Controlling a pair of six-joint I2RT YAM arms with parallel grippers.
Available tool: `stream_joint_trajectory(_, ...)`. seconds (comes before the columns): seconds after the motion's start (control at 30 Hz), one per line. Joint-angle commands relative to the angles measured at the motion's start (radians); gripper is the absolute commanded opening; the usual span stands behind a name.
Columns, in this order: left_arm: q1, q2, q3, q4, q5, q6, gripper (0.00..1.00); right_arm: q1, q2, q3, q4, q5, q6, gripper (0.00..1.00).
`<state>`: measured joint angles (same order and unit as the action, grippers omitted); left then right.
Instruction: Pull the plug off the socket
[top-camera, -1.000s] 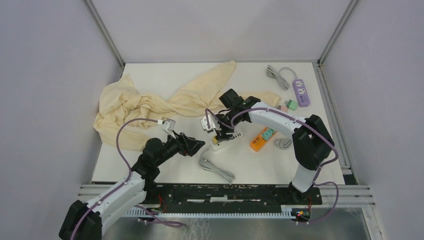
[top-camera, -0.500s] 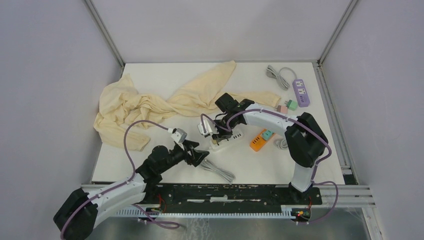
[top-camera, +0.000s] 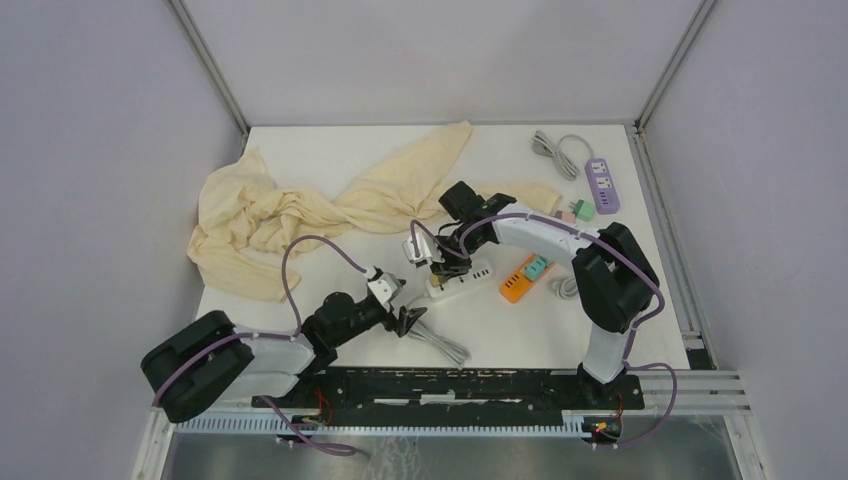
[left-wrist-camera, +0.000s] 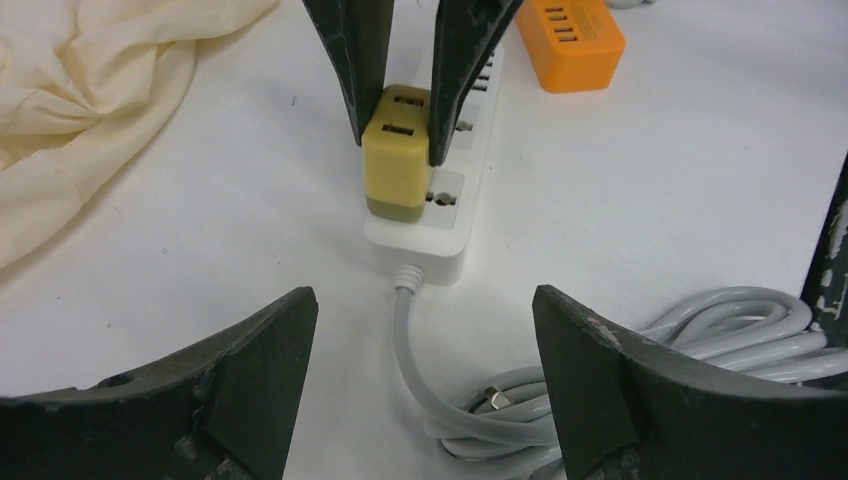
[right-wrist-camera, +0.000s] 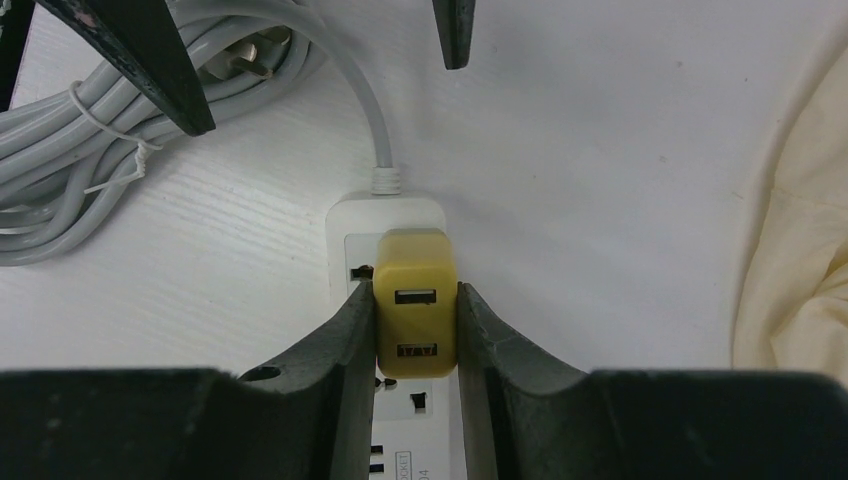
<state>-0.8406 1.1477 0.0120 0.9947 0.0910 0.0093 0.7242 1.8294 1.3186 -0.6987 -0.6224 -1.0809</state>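
A yellow plug (right-wrist-camera: 415, 300) with two USB ports stands in the end socket of a white power strip (right-wrist-camera: 390, 215) at mid-table. My right gripper (right-wrist-camera: 414, 288) is shut on the plug, one finger pressed to each side; the left wrist view shows the same plug (left-wrist-camera: 398, 165) seated in the strip (left-wrist-camera: 440, 225). My left gripper (left-wrist-camera: 422, 300) hangs open just short of the strip's cord end, holding nothing. From above, the right gripper (top-camera: 437, 262) sits over the strip (top-camera: 468, 280) and the left gripper (top-camera: 410, 318) lies below-left of it.
The strip's grey cord lies coiled (top-camera: 435, 340) right beside the left gripper. An orange power strip (top-camera: 525, 277) lies to the right of the white one. A cream cloth (top-camera: 270, 215) covers the back left. A purple power strip (top-camera: 601, 185) and small adapters (top-camera: 572, 212) sit back right.
My right gripper has closed onto the yellow plug. The left arm has dropped lower and drawn back toward the near edge, its gripper now beside the coiled cord.
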Motion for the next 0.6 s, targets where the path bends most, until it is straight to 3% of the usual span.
stream_joint_trajectory(0.0, -0.013, 0.121, -0.006, 0.234, 0.026, 0.145, 0.86, -0.043, -0.031, 0.004, -0.071, -0.024, 0.004, 0.14)
stream_joint_trajectory(0.57, -0.013, 0.594, 0.146, 0.495, 0.079, 0.137, 0.83, -0.058, -0.003, 0.009, -0.086, -0.094, 0.028, 0.07)
